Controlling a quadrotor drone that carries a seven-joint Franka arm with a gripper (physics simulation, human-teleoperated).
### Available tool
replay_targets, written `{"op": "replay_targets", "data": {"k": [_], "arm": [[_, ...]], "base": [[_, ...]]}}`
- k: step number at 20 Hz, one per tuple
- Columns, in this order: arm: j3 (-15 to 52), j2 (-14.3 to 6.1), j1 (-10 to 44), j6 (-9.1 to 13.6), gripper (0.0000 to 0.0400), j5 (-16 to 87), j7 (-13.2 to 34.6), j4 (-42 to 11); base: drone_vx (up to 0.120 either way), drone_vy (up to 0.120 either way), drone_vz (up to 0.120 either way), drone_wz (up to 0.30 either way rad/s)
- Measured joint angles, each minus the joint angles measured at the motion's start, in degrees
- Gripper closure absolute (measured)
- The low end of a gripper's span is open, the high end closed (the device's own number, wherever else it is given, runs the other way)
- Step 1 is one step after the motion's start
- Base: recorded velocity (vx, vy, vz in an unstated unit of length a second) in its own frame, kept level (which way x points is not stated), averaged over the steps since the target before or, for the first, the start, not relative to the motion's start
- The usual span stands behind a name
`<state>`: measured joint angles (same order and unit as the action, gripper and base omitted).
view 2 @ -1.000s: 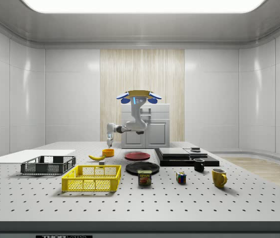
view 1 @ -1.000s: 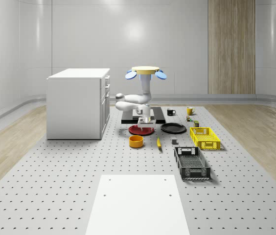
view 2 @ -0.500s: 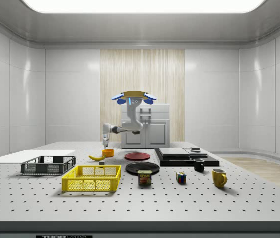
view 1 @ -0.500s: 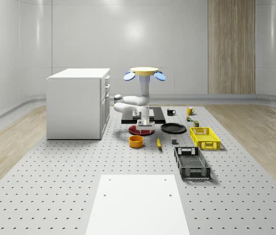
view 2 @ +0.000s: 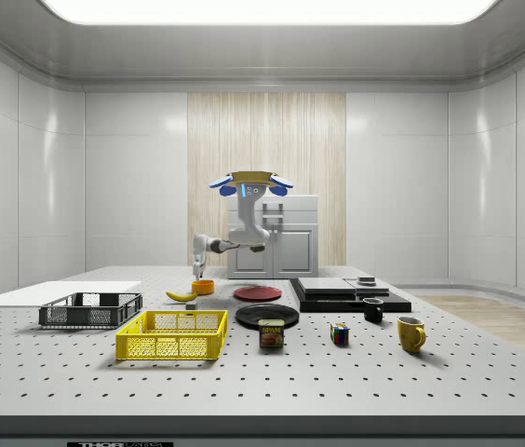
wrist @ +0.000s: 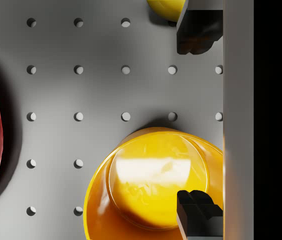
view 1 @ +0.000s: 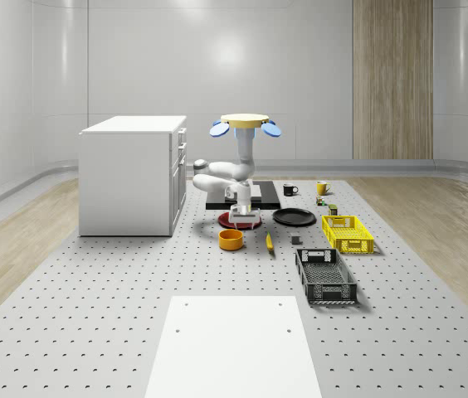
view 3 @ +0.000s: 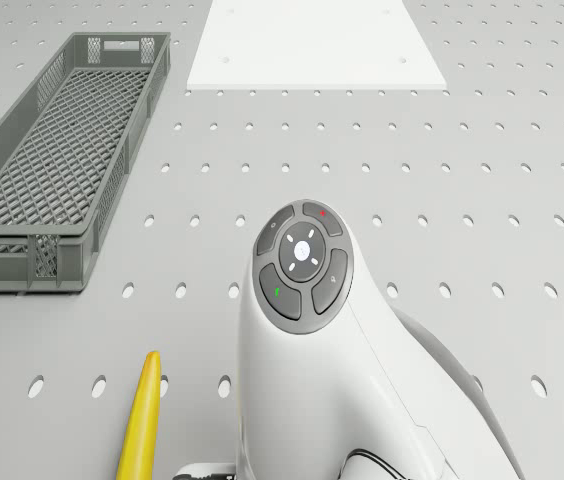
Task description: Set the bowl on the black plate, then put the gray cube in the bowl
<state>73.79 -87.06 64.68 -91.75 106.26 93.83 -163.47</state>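
Note:
The orange bowl (view 1: 231,239) (view 2: 203,287) (wrist: 151,185) stands on the perforated table, beside the red plate (view 1: 240,220). The black plate (view 1: 294,217) (view 2: 267,315) lies to the whole-scene view's right of the red one. The small gray cube (view 1: 296,241) sits on the table in front of the black plate. The drone (view 1: 246,123) (view 2: 249,181) hovers above the red plate, its arm (view 3: 312,330) reaching down. My gripper (view 1: 245,217) (wrist: 199,122) hangs open just above the bowl. One fingertip (wrist: 198,215) is over the bowl's inside, the other beyond its rim.
A banana (view 1: 269,241) (view 3: 140,420) lies right of the bowl. A gray crate (view 1: 325,275) (view 3: 52,150) and a yellow basket (view 1: 348,233) stand at the whole-scene view's right. A white cabinet (view 1: 133,174) stands left, a white board (view 1: 232,344) in front. Mugs and a can sit behind.
Over the last second the drone and arm have shifted to the side view's left, bringing the gripper over the bowl. The bowl, plates and cube have stayed put.

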Motion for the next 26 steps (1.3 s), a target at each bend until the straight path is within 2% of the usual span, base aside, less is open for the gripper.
{"op": "replay_targets", "data": {"k": [12, 19, 20, 22, 24, 26], "arm": [[-7.7, -0.5, -0.4, -3.6, 0.0, 7.0, -2.1, 2.6], [-9.6, -0.3, -0.3, -4.3, 0.0, 8.9, -2.5, 3.5], [-9.7, -0.2, -0.4, -4.3, 0.0066, 9.0, -2.5, 3.5], [-9.8, -0.2, -0.4, -4.3, 0.0158, 9.2, -2.6, 3.6], [-9.9, -0.1, -0.4, -4.3, 0.0214, 9.3, -2.6, 3.6], [-10.0, 0.0, -0.5, -4.2, 0.0248, 9.4, -2.7, 3.6]], "base": [[0.0, 0.0, 0.0, 0.0], [0.0, 0.0, 0.0, 0.0], [0.0, 0.0, 0.0, 0.0], [0.0, 0.0, 0.0, 0.0], [0.0, 0.0, 0.0, 0.0], [0.0, 0.0, 0.0, 0.0]]}}
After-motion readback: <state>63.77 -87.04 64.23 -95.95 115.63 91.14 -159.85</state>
